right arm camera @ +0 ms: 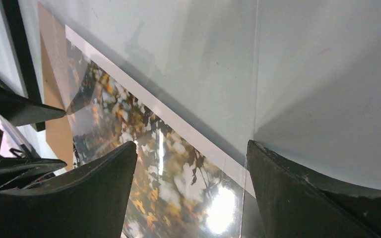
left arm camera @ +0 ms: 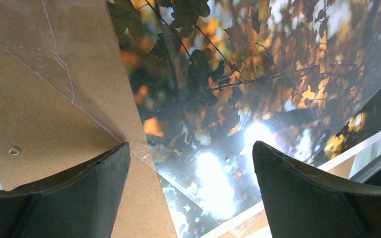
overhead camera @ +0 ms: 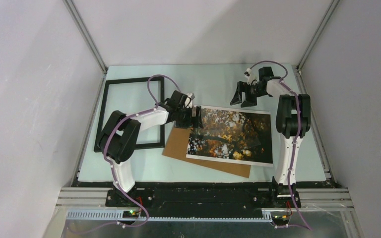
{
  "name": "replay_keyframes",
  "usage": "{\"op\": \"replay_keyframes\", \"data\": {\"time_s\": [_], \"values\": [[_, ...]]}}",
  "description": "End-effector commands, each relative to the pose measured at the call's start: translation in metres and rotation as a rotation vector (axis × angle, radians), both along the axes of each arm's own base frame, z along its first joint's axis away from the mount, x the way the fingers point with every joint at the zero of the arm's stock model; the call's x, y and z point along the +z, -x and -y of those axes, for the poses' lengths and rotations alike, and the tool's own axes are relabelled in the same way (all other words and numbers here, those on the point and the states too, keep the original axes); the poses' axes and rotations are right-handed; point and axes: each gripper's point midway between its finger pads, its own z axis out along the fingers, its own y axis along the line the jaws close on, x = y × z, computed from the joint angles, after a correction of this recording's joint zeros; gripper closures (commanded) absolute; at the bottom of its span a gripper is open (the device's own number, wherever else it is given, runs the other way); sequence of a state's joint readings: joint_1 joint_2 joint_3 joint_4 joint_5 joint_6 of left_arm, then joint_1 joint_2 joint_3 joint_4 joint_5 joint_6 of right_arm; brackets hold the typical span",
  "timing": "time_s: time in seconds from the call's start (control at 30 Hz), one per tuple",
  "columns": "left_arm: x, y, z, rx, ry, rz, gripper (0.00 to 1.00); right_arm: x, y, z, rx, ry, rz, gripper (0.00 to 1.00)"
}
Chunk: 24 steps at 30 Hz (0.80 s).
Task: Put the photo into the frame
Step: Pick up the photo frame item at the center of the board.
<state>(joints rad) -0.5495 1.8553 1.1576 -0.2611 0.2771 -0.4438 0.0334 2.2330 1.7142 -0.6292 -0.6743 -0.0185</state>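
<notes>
The photo (overhead camera: 230,134), autumn leaves with white border strips, lies face up at mid-table, partly on a brown backing board (overhead camera: 178,144). A clear pane (left arm camera: 79,59) lies over part of the photo (left arm camera: 238,74) and the board; its edge shows in the right wrist view (right arm camera: 254,99). The black frame (overhead camera: 131,114) lies empty at the left, under my left arm. My left gripper (overhead camera: 193,115) is open over the photo's far left corner, jaws wide apart (left arm camera: 188,148). My right gripper (overhead camera: 243,99) is open and empty, just above the photo's far edge (right arm camera: 191,146).
The pale table (overhead camera: 213,79) is walled by white panels at the back and both sides. The backing board sticks out under the photo's near edge (overhead camera: 228,168). The frame's black bar (right arm camera: 20,59) shows at the left of the right wrist view.
</notes>
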Motion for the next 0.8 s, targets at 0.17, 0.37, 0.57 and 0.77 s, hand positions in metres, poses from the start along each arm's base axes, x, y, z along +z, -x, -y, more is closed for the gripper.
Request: {"op": "replay_keyframes", "data": {"time_s": [0.17, 0.37, 0.57, 0.77], "values": [[-0.009, -0.002, 0.014, -0.041, 0.039, -0.004, 0.02, 0.02, 0.027, 0.01, -0.023, -0.216, -0.096, 0.16], [-0.008, -0.003, 0.02, -0.069, 0.063, 0.001, 0.02, 0.036, 0.04, 0.007, -0.008, -0.346, -0.123, 0.18], [-0.005, -0.004, 0.022, -0.094, 0.069, 0.021, 0.02, 0.056, 0.052, 0.0, 0.019, -0.446, -0.122, 0.2], [-0.005, -0.003, 0.022, -0.118, 0.066, 0.032, 0.02, 0.069, 0.052, 0.002, 0.012, -0.491, -0.1, 0.21]]}}
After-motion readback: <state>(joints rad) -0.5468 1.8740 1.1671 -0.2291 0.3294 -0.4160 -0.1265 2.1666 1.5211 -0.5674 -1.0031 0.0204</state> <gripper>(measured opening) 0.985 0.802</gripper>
